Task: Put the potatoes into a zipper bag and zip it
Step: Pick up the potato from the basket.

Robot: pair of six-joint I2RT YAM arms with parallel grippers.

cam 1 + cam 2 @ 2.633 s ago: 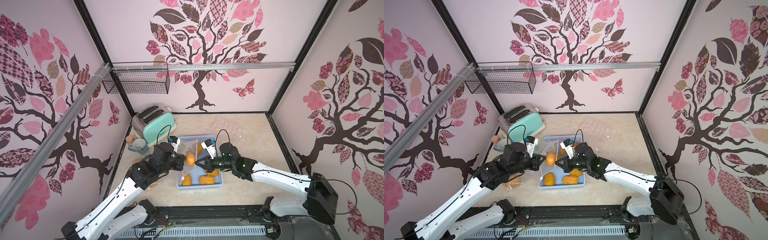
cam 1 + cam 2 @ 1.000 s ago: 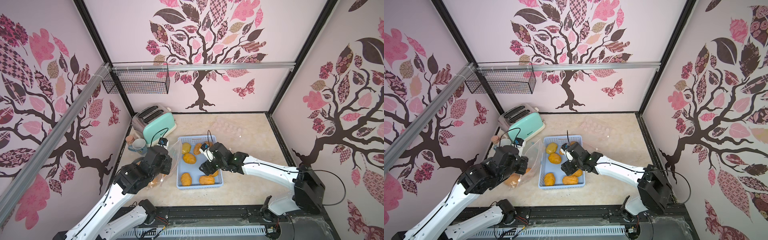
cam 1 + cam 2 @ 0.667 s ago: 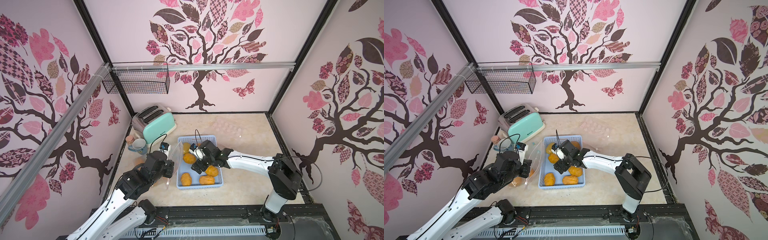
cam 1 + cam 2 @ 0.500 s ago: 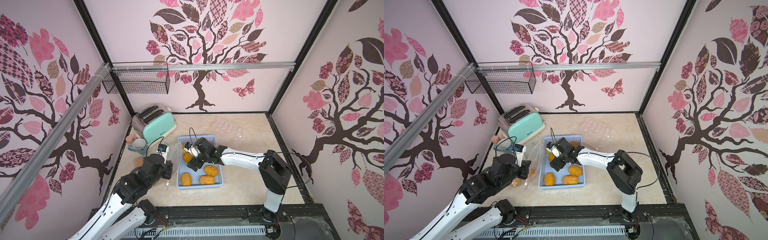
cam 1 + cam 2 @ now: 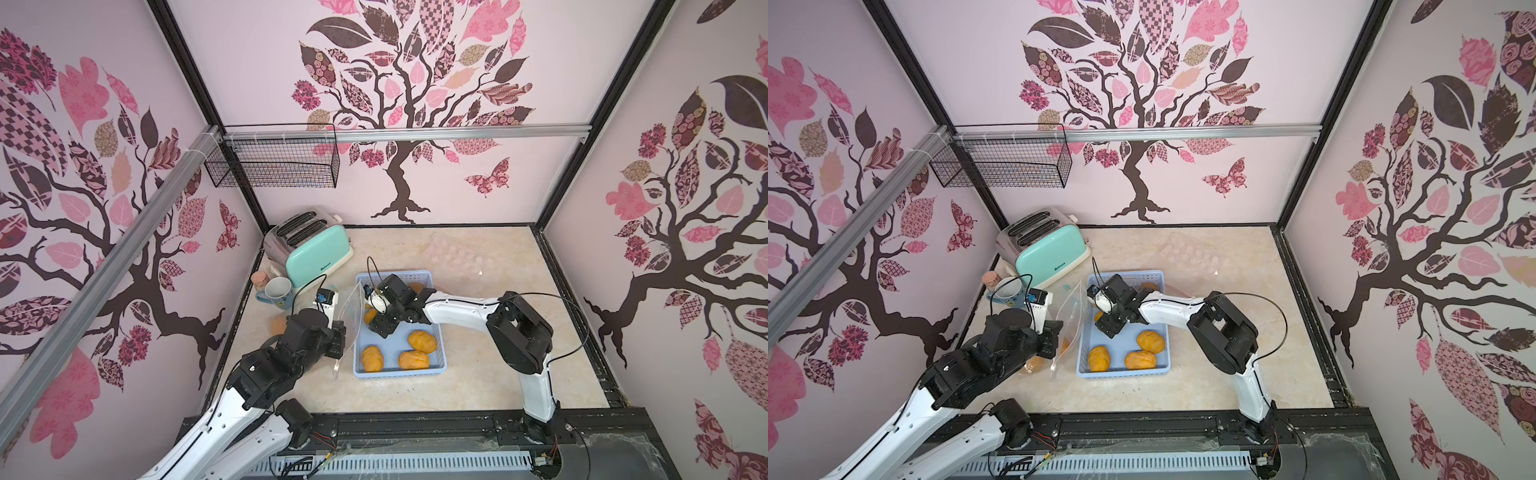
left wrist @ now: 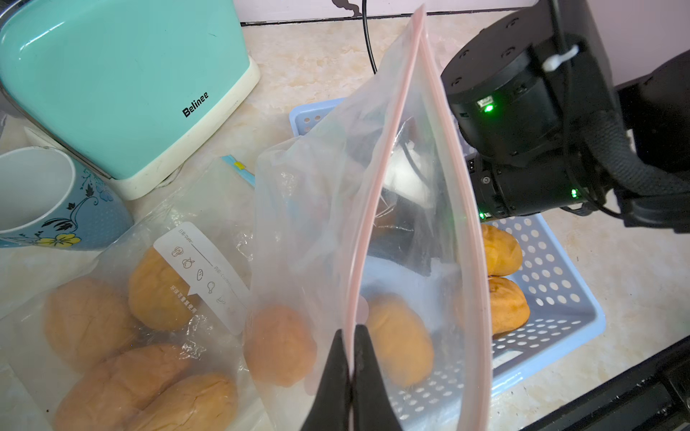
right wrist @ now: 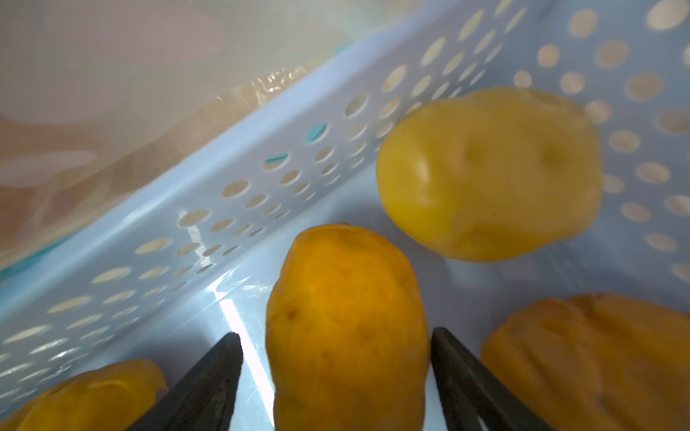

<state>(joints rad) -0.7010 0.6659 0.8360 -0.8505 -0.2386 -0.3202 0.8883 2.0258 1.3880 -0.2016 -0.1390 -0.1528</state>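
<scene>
My left gripper (image 6: 351,336) is shut on the pink zip rim of the clear zipper bag (image 6: 317,209) and holds its mouth up beside the blue basket (image 5: 440,357). Several tan potatoes (image 6: 89,321) lie in another bag on the table, and one lies in this bag's lower part. In both top views the bag (image 5: 349,307) (image 5: 1073,307) stands between the two arms. My right gripper (image 7: 334,334) is down inside the basket by its left wall. It is open, with one finger on each side of an orange potato (image 7: 347,317). More potatoes (image 5: 422,340) (image 5: 1099,359) lie in the basket.
A mint toaster (image 5: 316,253) and a blue flowered mug (image 5: 276,293) stand at the back left, close behind the bag. A black wire shelf (image 5: 274,162) hangs on the wall above. A clear plastic piece (image 5: 457,257) lies at the back of the table.
My right gripper has left the bag's mouth, gone back into the basket and moved to its left side, down around a potato. My left gripper keeps its hold and has drawn slightly nearer.
</scene>
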